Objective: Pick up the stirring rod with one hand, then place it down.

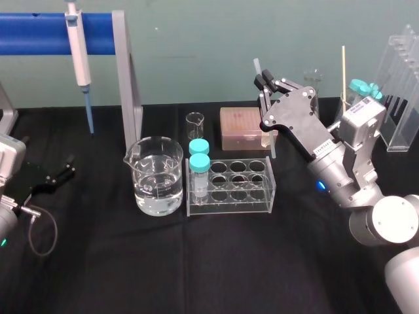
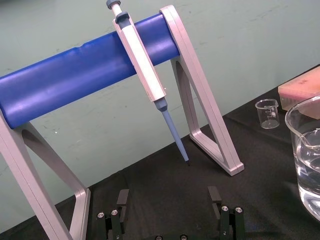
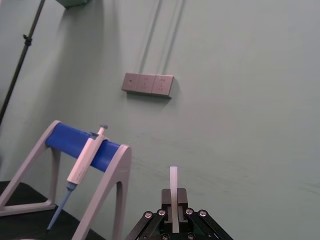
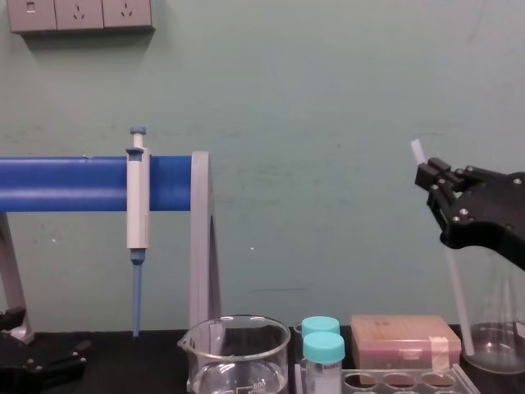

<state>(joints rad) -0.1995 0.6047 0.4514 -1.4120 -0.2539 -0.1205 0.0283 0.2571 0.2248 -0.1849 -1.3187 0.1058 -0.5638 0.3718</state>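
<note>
My right gripper (image 1: 264, 82) is raised above the back of the table and is shut on the stirring rod (image 1: 268, 124), a thin translucent whitish stick. The rod is held near its top and hangs steeply down, ending behind the tube rack near the pink box. In the chest view the stirring rod (image 4: 454, 279) slants down from the right gripper (image 4: 430, 174) toward a glass flask (image 4: 495, 338); whether its lower end touches anything I cannot tell. The right wrist view has the rod (image 3: 173, 181) clamped between the fingers. My left gripper (image 1: 57, 175) rests open at the left table edge, its fingers (image 2: 122, 199) spread.
A beaker of water (image 1: 157, 176) stands at centre left. Beside it is a clear tube rack (image 1: 260, 199) holding two teal-capped tubes. Behind are a small beaker (image 1: 194, 123) and a pink box (image 1: 243, 127). A pipette (image 1: 81, 55) hangs on the blue stand. A clear acrylic rack (image 1: 404, 98) stands far right.
</note>
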